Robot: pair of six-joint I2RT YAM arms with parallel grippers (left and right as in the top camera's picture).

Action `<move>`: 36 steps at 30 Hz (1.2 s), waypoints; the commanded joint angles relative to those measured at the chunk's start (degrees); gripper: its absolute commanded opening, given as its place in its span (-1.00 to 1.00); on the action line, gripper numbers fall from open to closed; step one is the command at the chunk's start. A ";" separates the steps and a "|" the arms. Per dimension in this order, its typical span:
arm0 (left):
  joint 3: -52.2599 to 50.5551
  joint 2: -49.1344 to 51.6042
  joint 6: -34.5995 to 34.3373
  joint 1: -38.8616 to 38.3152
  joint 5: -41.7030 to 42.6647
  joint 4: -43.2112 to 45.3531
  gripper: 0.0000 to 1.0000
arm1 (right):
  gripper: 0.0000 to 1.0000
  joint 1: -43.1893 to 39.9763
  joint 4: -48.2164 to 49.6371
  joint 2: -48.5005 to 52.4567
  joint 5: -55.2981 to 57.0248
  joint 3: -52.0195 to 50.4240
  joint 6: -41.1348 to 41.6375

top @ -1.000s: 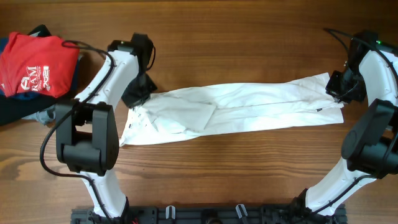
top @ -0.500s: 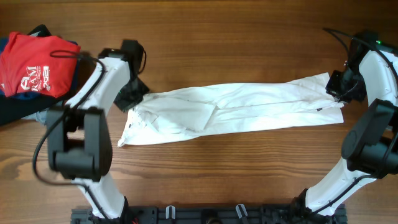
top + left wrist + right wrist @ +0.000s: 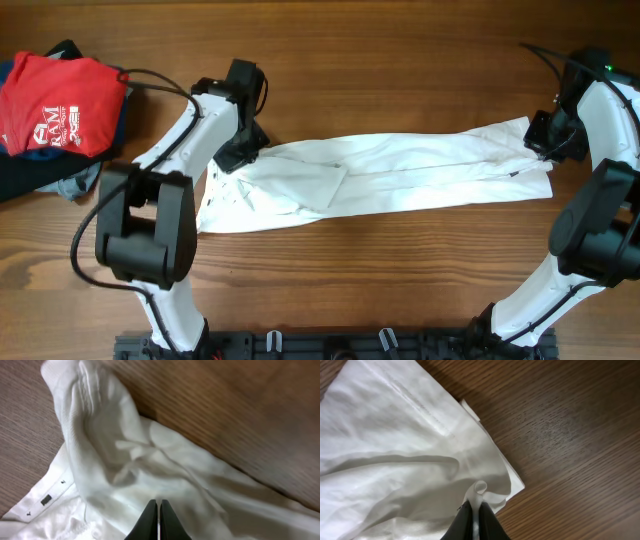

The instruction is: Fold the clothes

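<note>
T-shirt point(image 3: 400, 170) lies on table point(image 3: 400, 60), other garments point(image 3: 55, 100) leftward.

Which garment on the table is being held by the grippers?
The white T-shirt, stretched across the middle: the left gripper and the right gripper pinch its two ends. The red shirt lies apart in the corner, untouched.

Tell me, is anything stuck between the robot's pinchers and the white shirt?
No, nothing visible is. The left gripper is shut on one end of the white shirt, and the right gripper is shut on the other end. The red shirt lies apart, off to the left.
</note>
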 commanded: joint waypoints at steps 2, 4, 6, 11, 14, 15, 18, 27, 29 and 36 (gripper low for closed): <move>-5.66 1.40 -0.55 1.95 0.04 0.39 -0.92 | -0.89 -0.24 0.07 0.24 -1.14 -0.44 -0.76; -9.03 1.40 -0.57 2.60 0.07 1.62 -0.92 | -0.89 -0.24 0.11 0.24 -1.11 -0.44 -0.74; -10.95 1.40 -0.57 3.34 0.09 3.45 -0.92 | -0.89 -0.24 0.15 0.24 -1.14 -0.44 -0.74; -11.02 1.38 -0.55 4.81 0.09 3.58 -0.92 | -0.67 -0.46 2.05 0.24 0.59 -0.44 -3.06; -11.02 1.33 -0.55 5.05 0.09 3.23 -0.92 | -0.58 -1.42 3.13 0.26 3.23 -0.44 -1.70; -11.02 1.33 -0.52 5.05 0.09 2.86 -0.92 | -0.50 -1.86 2.99 0.24 3.21 -0.44 -2.27; -10.99 0.94 -0.50 5.05 0.11 2.60 -0.92 | -0.32 -4.20 1.31 0.31 1.51 -0.44 -5.57; -7.56 -16.83 -0.35 5.05 -0.20 0.94 -0.25 | 0.17 -9.84 4.81 12.22 -19.80 -0.66 -24.72; -7.58 -16.79 -0.35 5.05 -0.17 0.07 -0.25 | 0.15 -9.81 4.98 15.10 -23.32 -0.66 -24.83; -7.58 -16.79 -0.35 5.05 -0.17 0.11 -0.27 | -0.91 -9.33 4.79 15.98 -27.91 -0.61 -25.94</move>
